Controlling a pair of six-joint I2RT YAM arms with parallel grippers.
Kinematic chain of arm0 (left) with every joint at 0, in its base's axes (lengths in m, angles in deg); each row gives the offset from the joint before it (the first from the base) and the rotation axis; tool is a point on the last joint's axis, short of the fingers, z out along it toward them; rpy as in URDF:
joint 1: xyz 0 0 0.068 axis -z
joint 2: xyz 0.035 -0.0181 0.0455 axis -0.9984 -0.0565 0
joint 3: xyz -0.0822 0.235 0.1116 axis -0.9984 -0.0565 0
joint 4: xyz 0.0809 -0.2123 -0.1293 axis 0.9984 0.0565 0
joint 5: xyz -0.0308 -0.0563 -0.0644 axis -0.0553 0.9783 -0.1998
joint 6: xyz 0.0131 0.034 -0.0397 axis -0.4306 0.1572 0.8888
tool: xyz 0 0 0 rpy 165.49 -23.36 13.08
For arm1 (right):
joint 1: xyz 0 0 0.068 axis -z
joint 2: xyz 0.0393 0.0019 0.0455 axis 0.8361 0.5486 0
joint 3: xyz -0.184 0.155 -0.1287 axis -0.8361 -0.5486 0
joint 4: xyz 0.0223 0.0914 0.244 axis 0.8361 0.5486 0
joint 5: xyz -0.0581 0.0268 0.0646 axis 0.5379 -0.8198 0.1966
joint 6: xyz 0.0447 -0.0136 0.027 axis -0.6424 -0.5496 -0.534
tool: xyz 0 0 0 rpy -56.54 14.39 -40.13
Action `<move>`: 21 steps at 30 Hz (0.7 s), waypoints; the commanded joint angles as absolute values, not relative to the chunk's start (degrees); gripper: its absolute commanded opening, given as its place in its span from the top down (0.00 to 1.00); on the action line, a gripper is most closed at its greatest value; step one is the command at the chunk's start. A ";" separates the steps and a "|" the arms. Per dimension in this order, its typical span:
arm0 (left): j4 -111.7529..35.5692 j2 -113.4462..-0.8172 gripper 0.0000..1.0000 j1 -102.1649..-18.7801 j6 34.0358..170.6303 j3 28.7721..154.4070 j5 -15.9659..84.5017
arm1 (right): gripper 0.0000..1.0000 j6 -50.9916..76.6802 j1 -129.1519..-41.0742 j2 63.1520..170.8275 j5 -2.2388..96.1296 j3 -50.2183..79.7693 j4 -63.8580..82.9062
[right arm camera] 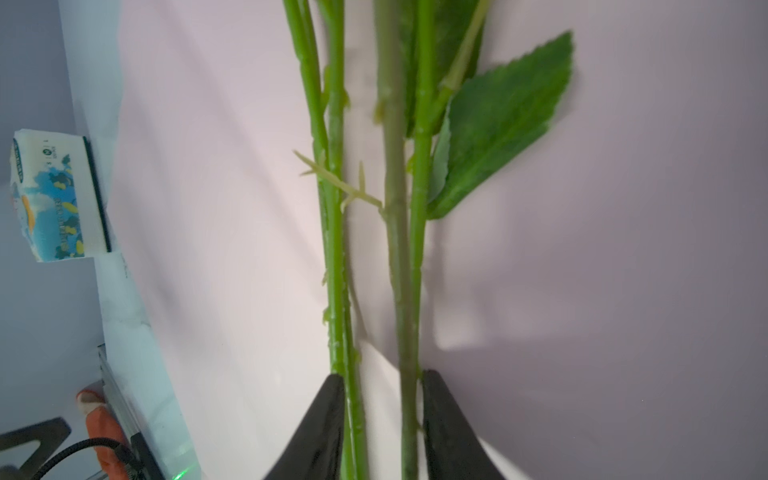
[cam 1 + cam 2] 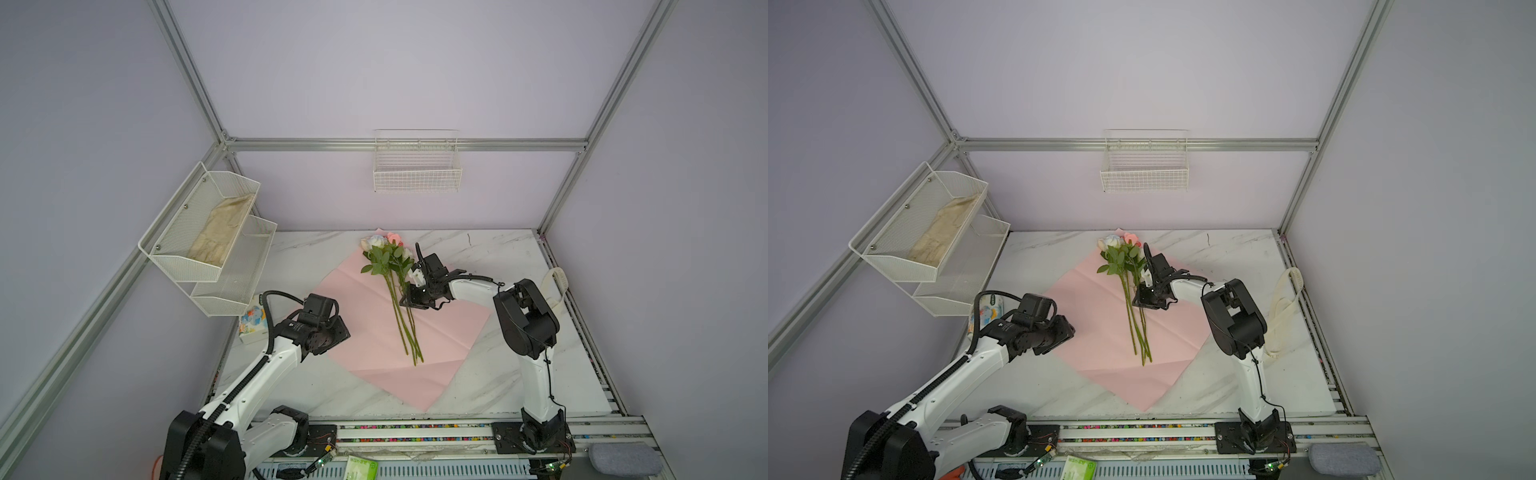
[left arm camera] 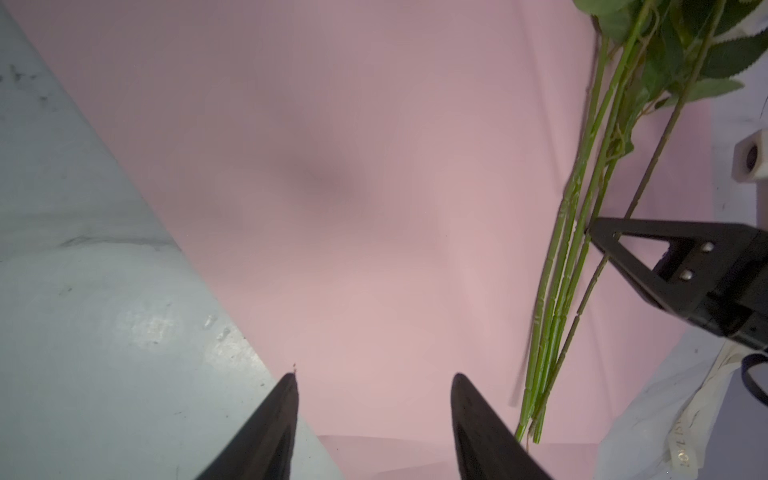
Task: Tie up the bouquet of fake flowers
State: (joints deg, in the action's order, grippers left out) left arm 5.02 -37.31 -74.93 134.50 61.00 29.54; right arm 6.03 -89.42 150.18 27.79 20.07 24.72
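The bouquet of fake flowers [image 2: 390, 262] [image 2: 1124, 262] lies loose on a pink paper sheet [image 2: 365, 320] [image 2: 1096, 320], heads toward the back wall and green stems toward the front. My right gripper [image 2: 404, 301] [image 2: 1136, 301] reaches in from the right at mid-stem. In the right wrist view its jaws [image 1: 382, 378] stand astride the stems [image 1: 336, 249], each finger against a stem, with paper showing between the stems. My left gripper [image 3: 374, 376] is open and empty over the sheet's left edge, well left of the stems [image 3: 557, 270]. In both top views its fingers are hidden under the wrist [image 2: 328, 332].
A cream ribbon [image 2: 557, 286] [image 2: 1283, 307] lies at the table's right edge. A tissue box [image 2: 252, 324] [image 1: 58, 195] stands at the left under a two-tier mesh rack [image 2: 203, 224]. A wire basket [image 2: 417, 166] hangs on the back wall.
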 commanded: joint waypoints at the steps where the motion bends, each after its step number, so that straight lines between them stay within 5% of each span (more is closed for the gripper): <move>1: 2.62 -36.26 0.41 -78.88 133.61 57.76 37.05 | 0.65 7.56 -90.04 149.82 23.64 19.41 24.72; 9: -0.30 -36.48 0.40 -79.38 130.95 57.01 46.86 | 0.50 6.76 -90.04 139.22 32.66 14.06 30.72; 21: -1.70 -28.29 0.34 -75.17 134.48 50.40 50.33 | 0.49 -6.17 -90.04 106.61 44.68 -11.67 35.87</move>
